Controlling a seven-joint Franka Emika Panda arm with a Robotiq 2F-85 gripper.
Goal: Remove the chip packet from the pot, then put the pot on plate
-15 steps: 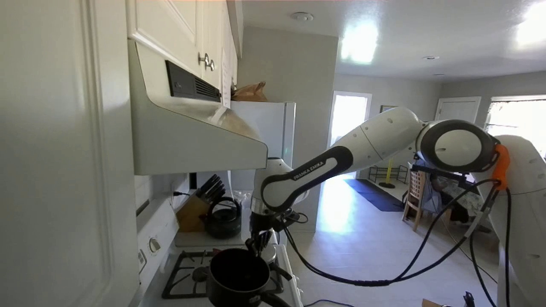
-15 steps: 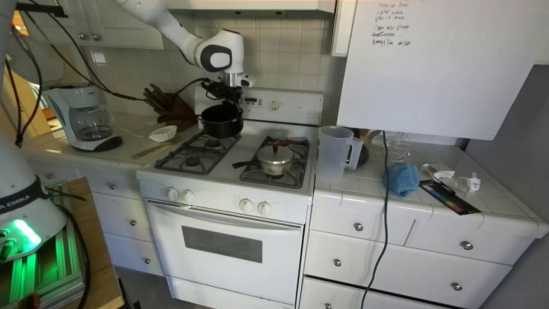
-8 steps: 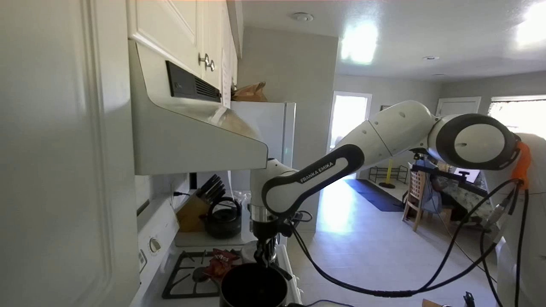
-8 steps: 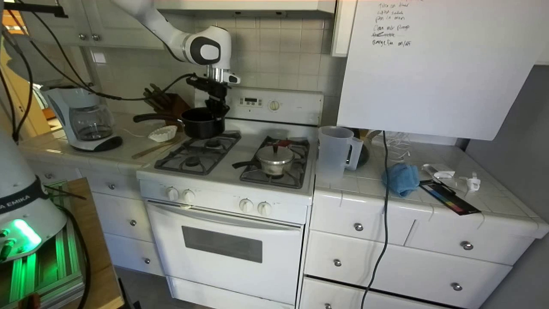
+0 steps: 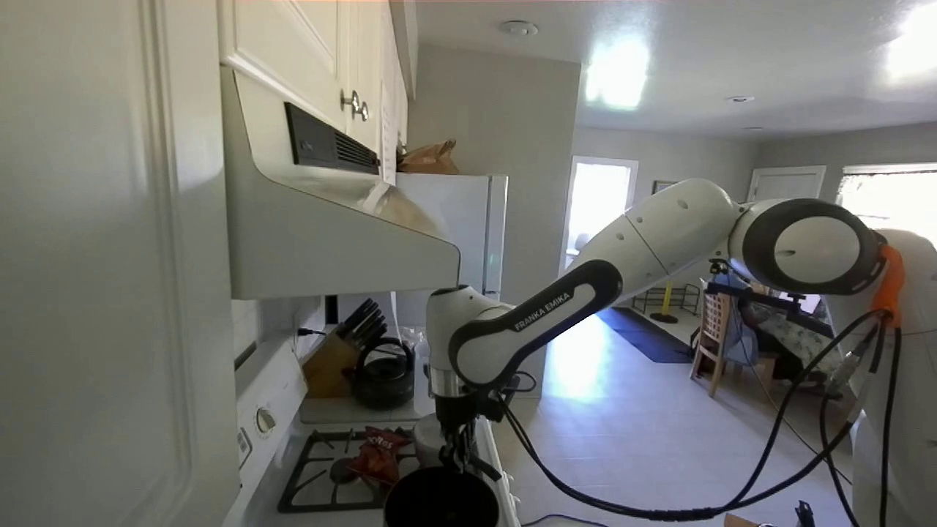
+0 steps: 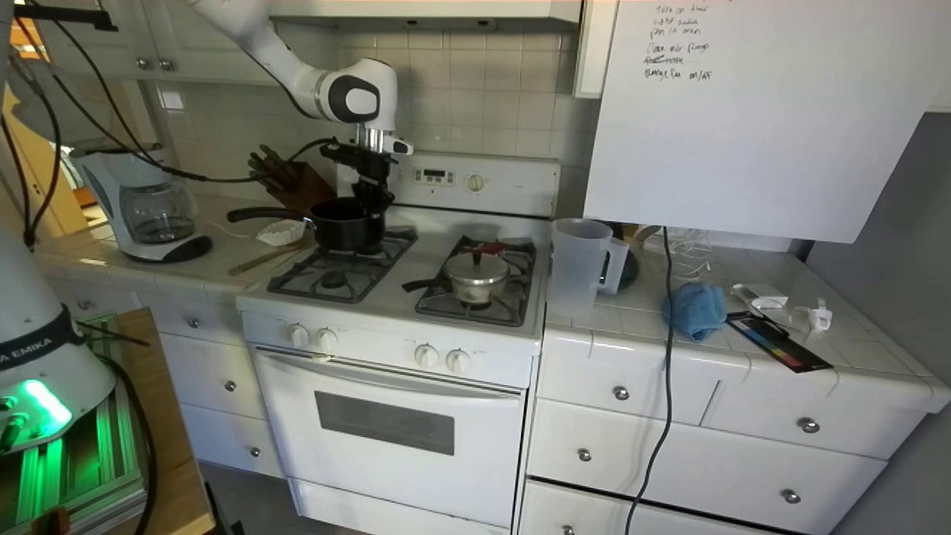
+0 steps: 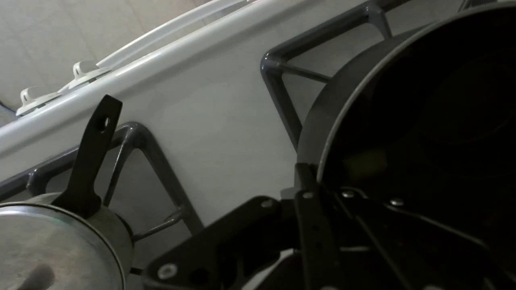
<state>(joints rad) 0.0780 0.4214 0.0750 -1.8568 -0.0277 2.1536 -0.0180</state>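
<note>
My gripper (image 5: pixel 457 462) is shut on the rim of a black pot (image 6: pixel 345 234), also seen in the wrist view (image 7: pixel 322 117). In an exterior view the gripper (image 6: pixel 375 202) grips the pot's right side. The pot is upright over the left burner grate, its handle (image 6: pixel 260 213) pointing left. I cannot tell whether its base touches the grate. The pot's inside is dark; a faint yellowish patch shows there in the wrist view. The red chip packet (image 5: pixel 379 457) lies on the other grate, behind the lidded pot (image 6: pixel 477 281); it also shows (image 6: pixel 493 247). I see no clear plate.
The lidded silver pot also shows in the wrist view (image 7: pixel 60 249). A knife block (image 6: pixel 301 186), a white fluted dish (image 6: pixel 282 232) and a coffee maker (image 6: pixel 141 208) stand left of the stove. A plastic pitcher (image 6: pixel 579 260) stands right. The range hood (image 5: pixel 344 249) hangs above.
The gripper and black pot have moved away from the lidded pot, toward the left burners, and then lowered slightly. The pot's handle has swung into view. The chip packet is now uncovered.
</note>
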